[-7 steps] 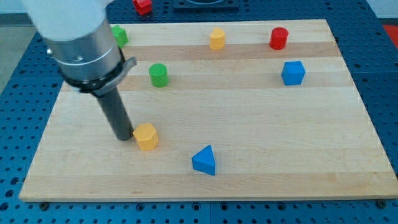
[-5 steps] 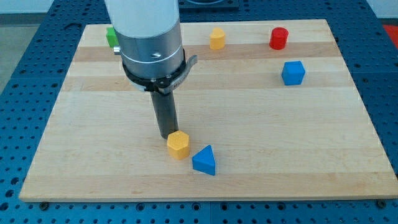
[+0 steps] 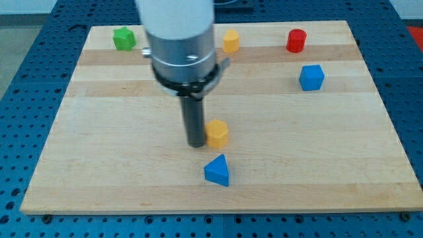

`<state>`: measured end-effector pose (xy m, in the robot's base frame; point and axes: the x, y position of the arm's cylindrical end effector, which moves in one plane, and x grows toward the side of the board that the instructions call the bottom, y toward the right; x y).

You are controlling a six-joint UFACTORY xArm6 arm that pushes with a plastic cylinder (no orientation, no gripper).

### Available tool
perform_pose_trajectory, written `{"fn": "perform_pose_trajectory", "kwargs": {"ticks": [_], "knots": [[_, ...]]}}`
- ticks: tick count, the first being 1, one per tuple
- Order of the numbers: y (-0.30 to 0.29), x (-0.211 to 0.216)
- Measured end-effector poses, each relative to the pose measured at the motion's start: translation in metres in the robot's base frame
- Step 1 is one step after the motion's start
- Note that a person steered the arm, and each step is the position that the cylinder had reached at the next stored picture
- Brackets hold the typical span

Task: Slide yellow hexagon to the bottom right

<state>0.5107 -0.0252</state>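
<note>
Wooden board (image 3: pixel 99 132) over blue pegboard: my tip (image 3: pixel 197 143), fingerless, touches the yellow hexagon (image 3: pixel 217 133) mid-frame. Pushed lower-right, the hexagon could be deflected by the blue triangle (image 3: pixel 217 170).

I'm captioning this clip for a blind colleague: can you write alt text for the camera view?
My tip touches the left side of the yellow hexagon mid-board, just above a blue triangle. On the wooden board also sit a green block, another yellow block, a red cylinder and a blue cube.
</note>
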Motion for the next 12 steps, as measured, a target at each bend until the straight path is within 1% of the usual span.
{"fn": "perform_pose_trajectory", "kwargs": {"ticks": [1,2,3,4,6,7,8,9,10,11,12], "knots": [[0.033,-0.013],[0.028,-0.024],[0.044,-0.043],[0.062,-0.044],[0.147,0.015],[0.140,0.001],[0.134,-0.033],[0.189,-0.034],[0.223,0.019],[0.235,0.065],[0.237,0.019]]}}
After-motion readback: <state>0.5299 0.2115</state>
